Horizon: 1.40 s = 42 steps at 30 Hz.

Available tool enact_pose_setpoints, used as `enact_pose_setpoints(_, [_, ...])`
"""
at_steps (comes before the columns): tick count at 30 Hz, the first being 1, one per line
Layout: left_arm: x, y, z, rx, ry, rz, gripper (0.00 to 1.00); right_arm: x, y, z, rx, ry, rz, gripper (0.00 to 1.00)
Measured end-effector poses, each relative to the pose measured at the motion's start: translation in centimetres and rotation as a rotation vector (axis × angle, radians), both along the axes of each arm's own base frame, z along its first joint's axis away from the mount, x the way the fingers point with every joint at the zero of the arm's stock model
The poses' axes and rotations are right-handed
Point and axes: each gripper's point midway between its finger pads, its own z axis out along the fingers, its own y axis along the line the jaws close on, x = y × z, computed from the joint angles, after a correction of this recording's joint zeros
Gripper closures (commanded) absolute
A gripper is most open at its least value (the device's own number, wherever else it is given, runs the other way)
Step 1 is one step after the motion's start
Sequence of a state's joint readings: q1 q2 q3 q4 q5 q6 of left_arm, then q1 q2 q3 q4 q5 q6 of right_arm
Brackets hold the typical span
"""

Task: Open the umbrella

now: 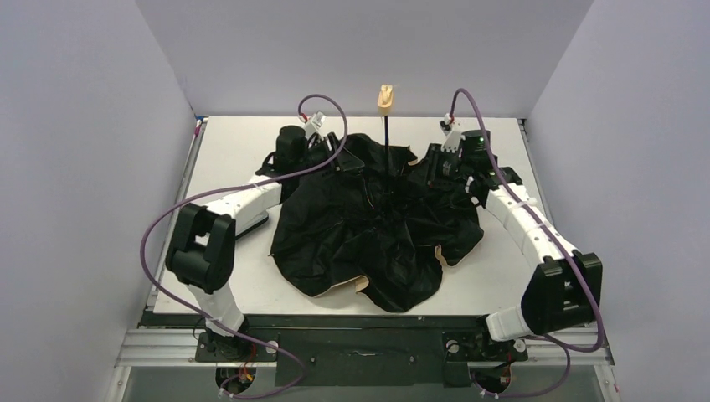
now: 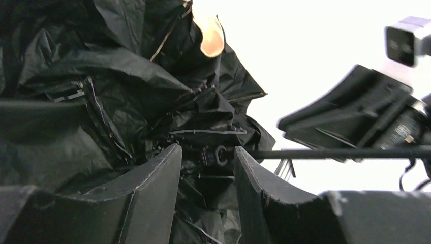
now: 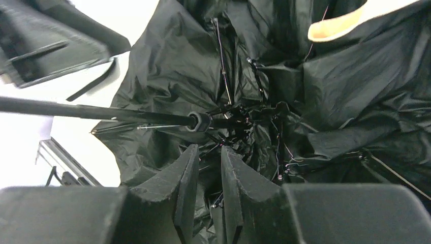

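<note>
Top external view | umbrella [image 1: 377, 226] lies black-side-up mid-tabletop [image 1: 226, 142], half spread, shaft [image 1: 388, 138] pointing far | left tool [image 2: 207, 150] fingers apart short of the slider [image 2: 218, 155] | right tool [image 3: 209, 148] narrowly apart beside it, clamping nothing visible, likely both placed to drive the slider along.

The table [image 1: 234, 142] is a white, flat surface. Two items lie directly on it: a white and black object at the left, under the left arm, and the umbrella [image 1: 377, 234], black inner side up, its canopy crumpled and spread out from beneath both grippers. The left gripper [image 1: 335, 155] and the right gripper [image 1: 437, 167] stand over its far part. Between them the thin shaft [image 1: 387, 134] runs away from the canopy to a tan handle [image 1: 385, 99]. Peach edging [image 1: 343, 287] shows on the canopy side farthest from the grippers.
</note>
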State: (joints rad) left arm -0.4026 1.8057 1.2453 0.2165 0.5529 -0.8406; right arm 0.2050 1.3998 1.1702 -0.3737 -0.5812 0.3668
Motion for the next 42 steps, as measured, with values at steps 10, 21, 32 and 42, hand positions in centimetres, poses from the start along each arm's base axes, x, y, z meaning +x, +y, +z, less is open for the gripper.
enact_pose_setpoints(10, [-5.9, 0.6, -6.2, 0.086, 0.198, -0.056, 0.54, -0.4, 3.1, -5.6, -0.02, 0.169, 0.056, 0.72])
enact_pose_setpoints(21, [-8.2, 0.0, -10.3, 0.153, 0.305, -0.126, 0.45, -1.3, -0.4, -13.2, -0.183, 0.305, 0.062, 0.58])
enact_pose_setpoints(32, [-9.2, 3.6, -16.2, 0.28, 0.483, -0.088, 0.45, -2.6, -5.3, -17.7, -0.31, 0.412, 0.047, 0.49])
enact_pose_setpoints(42, [-8.7, 4.8, -16.2, 0.291, 0.466, -0.093, 0.44, -3.4, -6.7, -17.4, -0.316, 0.412, 0.088, 0.46])
